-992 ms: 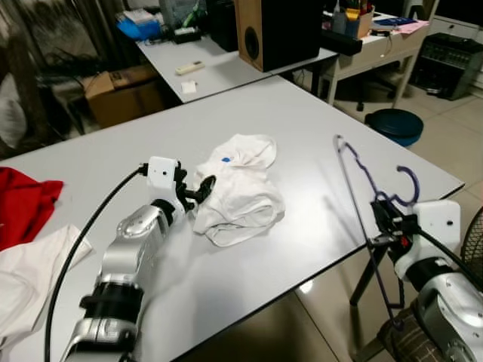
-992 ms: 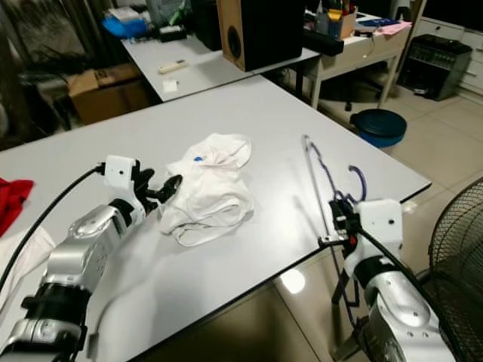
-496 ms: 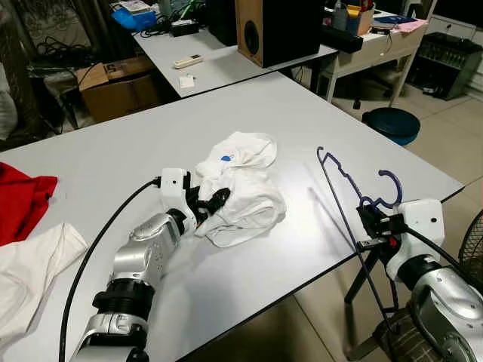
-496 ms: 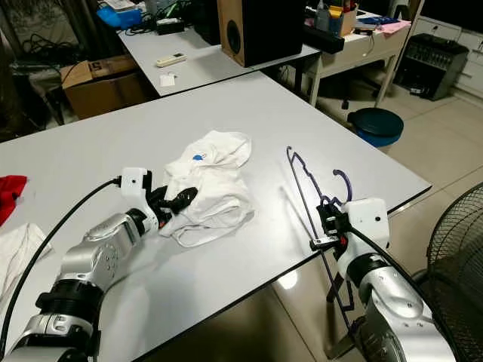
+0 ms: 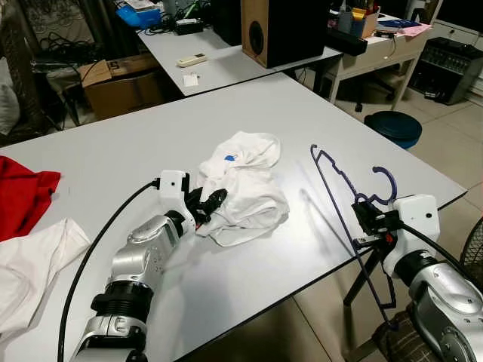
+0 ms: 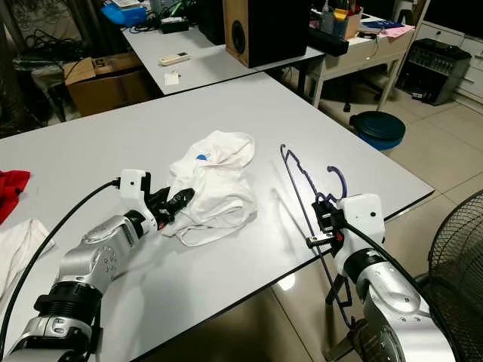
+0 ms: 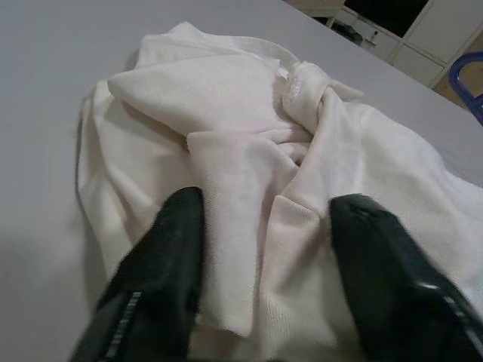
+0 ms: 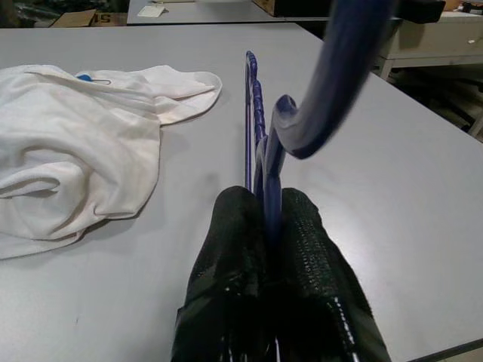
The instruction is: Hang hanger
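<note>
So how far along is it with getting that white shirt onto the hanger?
Done: the right pincer is shut on the blue hanger, held upright at the table's edge. In hand: the left pincer is open, its fingers straddling a fold of the crumpled white shirt. Left: gripping the shirt, threading the hanger in, then hanging it.

Grey table (image 5: pixel 317 113) near, second grey table (image 5: pixel 226 64) far behind with wooden speaker (image 5: pixel 283 30). Cardboard box (image 5: pixel 124 79) far left on floor. Beige tiled floor (image 5: pixel 453 143) right, blue round stool (image 5: pixel 394 126), black fan (image 6: pixel 460 249) near right.
</note>
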Tool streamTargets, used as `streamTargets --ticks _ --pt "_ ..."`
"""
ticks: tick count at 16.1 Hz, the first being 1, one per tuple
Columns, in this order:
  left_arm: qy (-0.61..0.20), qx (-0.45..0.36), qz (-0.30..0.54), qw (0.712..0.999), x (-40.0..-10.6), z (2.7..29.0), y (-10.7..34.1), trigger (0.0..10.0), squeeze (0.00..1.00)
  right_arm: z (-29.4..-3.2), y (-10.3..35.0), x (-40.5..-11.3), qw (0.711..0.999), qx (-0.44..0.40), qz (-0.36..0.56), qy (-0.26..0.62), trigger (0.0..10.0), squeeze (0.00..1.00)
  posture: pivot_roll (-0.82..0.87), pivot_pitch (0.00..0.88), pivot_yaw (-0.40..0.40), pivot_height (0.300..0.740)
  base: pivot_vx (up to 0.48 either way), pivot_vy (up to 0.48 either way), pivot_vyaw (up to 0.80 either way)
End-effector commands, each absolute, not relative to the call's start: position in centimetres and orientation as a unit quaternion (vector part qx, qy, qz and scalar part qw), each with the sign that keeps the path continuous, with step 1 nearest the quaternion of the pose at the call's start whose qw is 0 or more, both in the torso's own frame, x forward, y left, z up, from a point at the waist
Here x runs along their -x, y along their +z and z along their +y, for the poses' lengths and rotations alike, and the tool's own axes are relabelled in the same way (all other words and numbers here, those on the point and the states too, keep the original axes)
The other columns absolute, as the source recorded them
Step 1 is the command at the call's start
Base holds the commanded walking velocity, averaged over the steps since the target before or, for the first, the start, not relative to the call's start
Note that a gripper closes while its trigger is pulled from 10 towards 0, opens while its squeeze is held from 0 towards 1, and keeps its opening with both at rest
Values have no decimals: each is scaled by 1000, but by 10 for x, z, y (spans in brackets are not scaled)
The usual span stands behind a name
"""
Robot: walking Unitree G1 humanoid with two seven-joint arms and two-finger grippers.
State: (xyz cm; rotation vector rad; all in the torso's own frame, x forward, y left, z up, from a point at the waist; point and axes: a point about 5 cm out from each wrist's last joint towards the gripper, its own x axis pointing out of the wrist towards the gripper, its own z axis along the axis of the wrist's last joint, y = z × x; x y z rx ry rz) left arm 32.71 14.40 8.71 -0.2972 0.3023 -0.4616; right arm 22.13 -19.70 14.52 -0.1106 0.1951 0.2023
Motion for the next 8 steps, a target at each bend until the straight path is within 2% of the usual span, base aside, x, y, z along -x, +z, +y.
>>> streamTargets --ticks 1,8 --pt "-228 154 148 950 -327 146 86 0 0 -196 143 -220 987 61 105 102 10000 0 -102 0 79 740 0 0 0" --pt "-238 166 128 948 -332 143 92 0 0 -197 143 -218 988 67 102 95 10000 0 -106 0 92 740 0 0 0"
